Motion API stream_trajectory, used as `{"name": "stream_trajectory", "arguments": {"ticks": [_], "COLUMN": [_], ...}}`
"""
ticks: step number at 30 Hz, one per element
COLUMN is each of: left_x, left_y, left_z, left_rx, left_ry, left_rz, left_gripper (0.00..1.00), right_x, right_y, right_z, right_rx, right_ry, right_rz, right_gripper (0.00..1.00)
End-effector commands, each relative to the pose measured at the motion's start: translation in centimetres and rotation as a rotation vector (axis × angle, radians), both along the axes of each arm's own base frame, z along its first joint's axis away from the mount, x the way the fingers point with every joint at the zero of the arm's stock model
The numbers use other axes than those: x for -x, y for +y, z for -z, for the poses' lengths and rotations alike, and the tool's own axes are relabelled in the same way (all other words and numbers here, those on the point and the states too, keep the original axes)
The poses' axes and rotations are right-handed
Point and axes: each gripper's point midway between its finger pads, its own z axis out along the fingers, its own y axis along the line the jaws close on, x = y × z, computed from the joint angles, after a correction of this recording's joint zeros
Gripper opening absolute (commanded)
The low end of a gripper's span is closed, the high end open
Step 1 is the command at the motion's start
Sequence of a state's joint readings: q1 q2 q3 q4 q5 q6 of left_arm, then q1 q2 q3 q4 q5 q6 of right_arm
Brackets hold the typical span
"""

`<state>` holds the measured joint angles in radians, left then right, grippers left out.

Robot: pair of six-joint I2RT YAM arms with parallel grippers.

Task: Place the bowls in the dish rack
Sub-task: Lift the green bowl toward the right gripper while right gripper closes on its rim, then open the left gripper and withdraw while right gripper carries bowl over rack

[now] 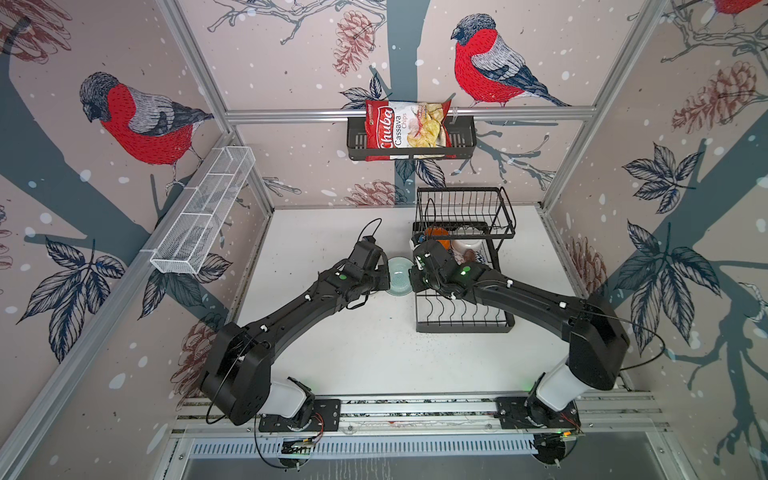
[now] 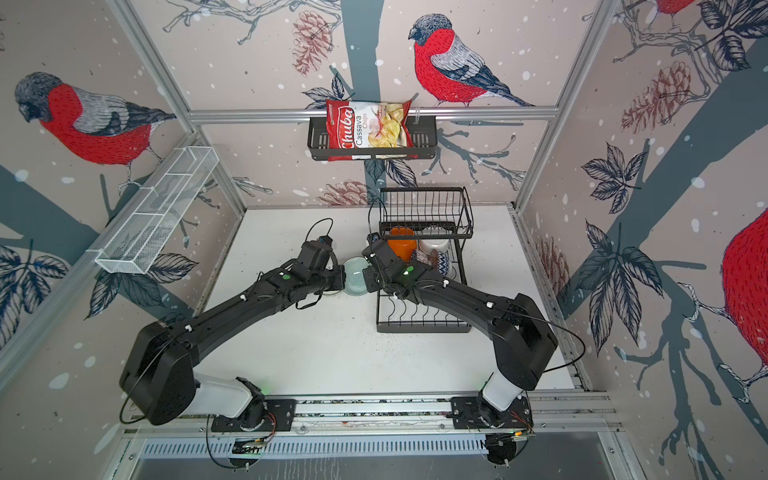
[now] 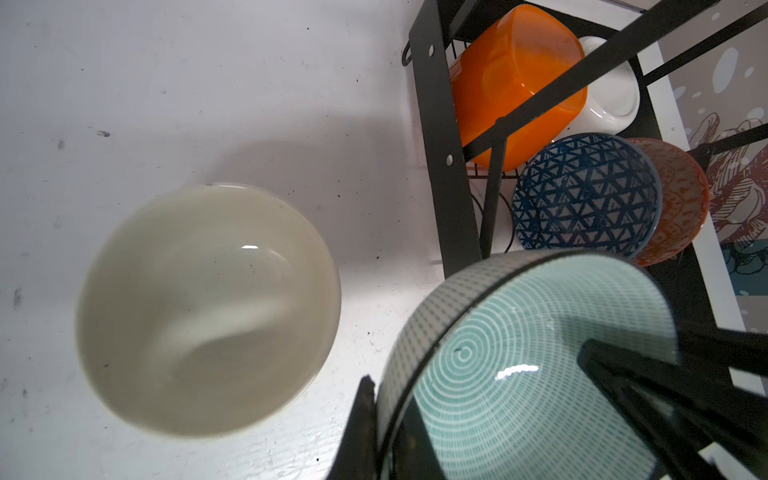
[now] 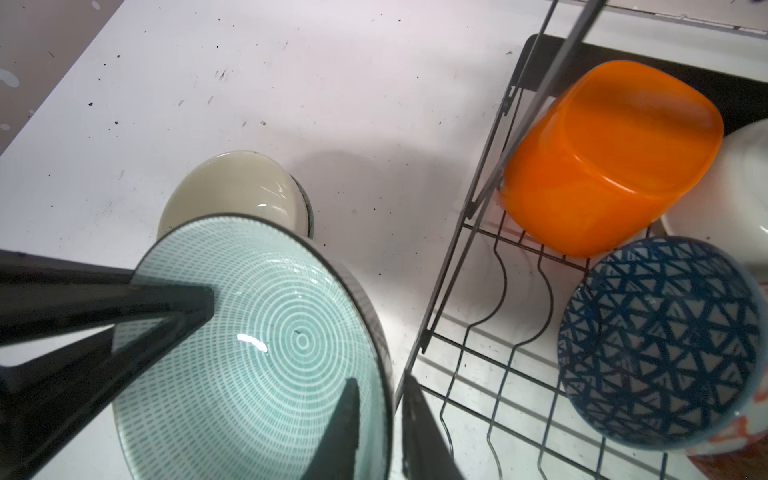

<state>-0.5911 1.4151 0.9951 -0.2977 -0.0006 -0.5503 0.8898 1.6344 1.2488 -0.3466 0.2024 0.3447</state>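
Both pincers meet on one bowl in both top views: the left pincer [image 1: 386, 278] and the right pincer [image 1: 411, 276] approach the pale teal bowl [image 1: 400, 276] from opposite sides. The bowl lies between them, just beside the left edge of the dish rack [image 1: 465, 329], which is on the right arm's side. In the left wrist view, the left pincer [image 3: 386, 432] is clamped on the bowl's rim, one finger outside the wall and one inside. Beyond it the rack holds an orange bowl [image 3: 519, 83], a white bowl [image 3: 611, 95], a blue patterned bowl [image 3: 586, 191] and an orange-red patterned bowl [image 3: 681, 199]. A cream bowl [image 3: 208, 311] stands apart on the bench [image 3: 166, 83]. In the right wrist view, the right pincer [image 4: 379, 386] straddles the opposite rim, jaws still a little open around it. This appears to be a handover. The right arm is nearer the rack, and the free wire dividers [image 4: 500, 386] lie just beside its pincer, on the robot's side of the blue patterned bowl. The left pincer should release before the bowl travels.
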Motion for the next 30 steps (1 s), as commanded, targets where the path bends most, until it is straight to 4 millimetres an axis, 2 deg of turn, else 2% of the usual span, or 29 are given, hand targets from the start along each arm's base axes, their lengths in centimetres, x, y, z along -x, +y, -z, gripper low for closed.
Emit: {"name": "stream_trajectory", "arguments": {"ticks": [1, 6, 10, 11, 13, 16, 18, 21, 25, 30], "left_x": [-0.6, -0.6, -0.5, -0.4, -0.4, -0.3, -0.4, -0.4, -0.4, -0.4], "left_y": [-1.0, -1.3, -1.5, -1.5, -1.7, -2.0, -2.3, -2.3, -2.2, -2.0], "left_z": [-1.0, -1.0, -0.8, -0.7, -0.7, -0.6, -0.7, -0.7, -1.1, -1.0], "left_rx": [0.056, 0.071, 0.082, 0.085, 0.091, 0.107, 0.115, 0.117, 0.116, 0.108], "left_ry": [-0.05, -0.053, -0.049, -0.046, -0.044, -0.043, -0.044, -0.044, -0.058, -0.061], "left_rz": [0.017, 0.027, 0.031, 0.032, 0.039, 0.05, 0.058, 0.062, 0.059, 0.056], "left_gripper": [0.0, 0.0, 0.0, 0.04, 0.2, 0.32, 0.49, 0.66, 0.75, 0.76], "right_x": [-0.8, -1.0, -1.3, -1.4, -1.6, -1.7, -1.8, -1.8, -1.8, -1.9], "right_y": [-0.3, -0.3, -0.7, -0.8, -1.3, -2.0, -2.5, -3.4, -5.0, -7.3], "right_z": [-0.2, 0.4, 0.5, 0.6, 0.5, 0.3, 0.2, 0.0, -0.4, -1.1], "right_rx": [0.002, 0.015, 0.039, 0.046, 0.062, 0.088, 0.103, 0.128, 0.176, 0.249], "right_ry": [-0.02, -0.014, -0.024, -0.027, -0.038, -0.058, -0.066, -0.081, -0.11, -0.155], "right_rz": [0.048, 0.069, 0.101, 0.106, 0.13, 0.161, 0.182, 0.214, 0.26, 0.332], "right_gripper": [0.13, 0.0, 0.0, 0.0, 0.0, 0.0, 0.0, 0.0, 0.0, 0.0]}}
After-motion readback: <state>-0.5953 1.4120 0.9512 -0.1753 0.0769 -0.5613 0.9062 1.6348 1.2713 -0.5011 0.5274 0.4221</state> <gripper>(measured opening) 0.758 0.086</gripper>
